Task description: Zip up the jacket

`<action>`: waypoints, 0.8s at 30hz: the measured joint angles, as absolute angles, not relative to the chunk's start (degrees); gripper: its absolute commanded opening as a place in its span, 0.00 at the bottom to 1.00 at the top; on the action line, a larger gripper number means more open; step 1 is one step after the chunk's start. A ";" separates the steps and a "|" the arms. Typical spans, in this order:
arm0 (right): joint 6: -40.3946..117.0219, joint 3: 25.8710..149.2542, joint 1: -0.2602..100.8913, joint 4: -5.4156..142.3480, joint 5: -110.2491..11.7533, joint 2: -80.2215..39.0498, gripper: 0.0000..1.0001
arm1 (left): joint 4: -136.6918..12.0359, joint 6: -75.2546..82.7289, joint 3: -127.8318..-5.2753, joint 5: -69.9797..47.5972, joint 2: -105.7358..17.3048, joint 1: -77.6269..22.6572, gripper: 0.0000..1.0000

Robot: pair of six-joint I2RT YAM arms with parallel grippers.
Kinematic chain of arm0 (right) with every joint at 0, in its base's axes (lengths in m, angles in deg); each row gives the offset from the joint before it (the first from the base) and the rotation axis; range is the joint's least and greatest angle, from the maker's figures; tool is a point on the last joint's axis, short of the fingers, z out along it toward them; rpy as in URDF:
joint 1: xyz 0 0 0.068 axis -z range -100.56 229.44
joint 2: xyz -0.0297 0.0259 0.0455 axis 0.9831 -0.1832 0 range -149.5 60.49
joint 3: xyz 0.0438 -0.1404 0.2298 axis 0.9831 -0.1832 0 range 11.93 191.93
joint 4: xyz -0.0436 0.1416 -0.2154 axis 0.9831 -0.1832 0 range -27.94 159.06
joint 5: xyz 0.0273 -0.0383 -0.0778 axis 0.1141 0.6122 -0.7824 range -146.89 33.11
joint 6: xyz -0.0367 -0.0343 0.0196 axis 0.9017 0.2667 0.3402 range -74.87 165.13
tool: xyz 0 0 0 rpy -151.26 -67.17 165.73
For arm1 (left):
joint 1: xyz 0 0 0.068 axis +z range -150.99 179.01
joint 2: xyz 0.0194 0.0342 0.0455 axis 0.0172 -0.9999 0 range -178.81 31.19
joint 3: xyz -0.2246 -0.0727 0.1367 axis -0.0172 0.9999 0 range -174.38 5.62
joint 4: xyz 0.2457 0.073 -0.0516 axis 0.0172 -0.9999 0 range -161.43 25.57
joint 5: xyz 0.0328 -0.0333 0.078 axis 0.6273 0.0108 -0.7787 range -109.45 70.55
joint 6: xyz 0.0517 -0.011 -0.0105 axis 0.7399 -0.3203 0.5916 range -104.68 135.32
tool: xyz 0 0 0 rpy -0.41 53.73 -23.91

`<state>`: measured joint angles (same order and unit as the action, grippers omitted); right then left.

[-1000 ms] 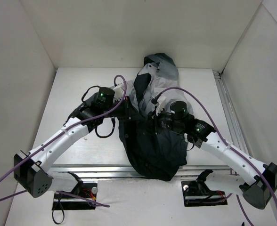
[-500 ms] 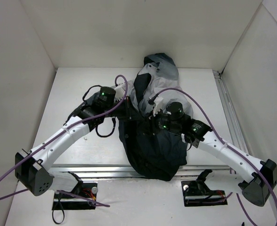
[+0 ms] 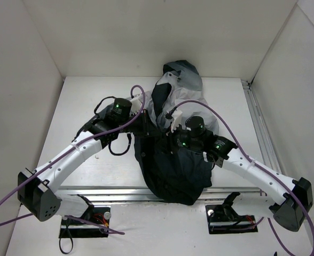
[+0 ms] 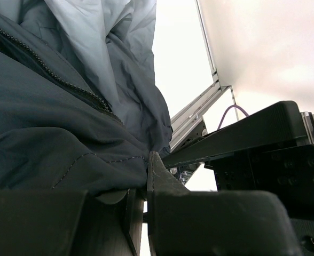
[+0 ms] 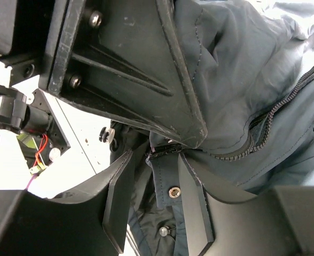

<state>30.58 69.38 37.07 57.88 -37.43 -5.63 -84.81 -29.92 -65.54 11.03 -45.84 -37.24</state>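
While the jacket (image 3: 173, 160), thin, limp and slippery, lies heaped on the table (image 3: 93, 96), left hand (image 4: 146, 213) pinches its dark hem, apparently, and right hand (image 5: 157, 208) stands apart astride the snap placket (image 5: 170, 184) below the zipper (image 5: 269, 114), the likeliest hold.

The left arm (image 3: 66, 156) and right arm (image 3: 253, 169) are showing white shells between black joints, each carrying 1 purple cable (image 3: 137, 92) and glowing green light (image 3: 116, 110). In the right wrist view, black wedge-shaped fingers (image 5: 195, 197) are tapering at 6 o'clock, silver screws (image 5: 95, 20) shining at 11 o'clock.
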 measured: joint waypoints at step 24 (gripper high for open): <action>30.30 69.38 37.01 59.32 -39.96 -7.36 0.00 | -85.29 -29.89 -65.61 11.29 -45.84 -37.24 0.00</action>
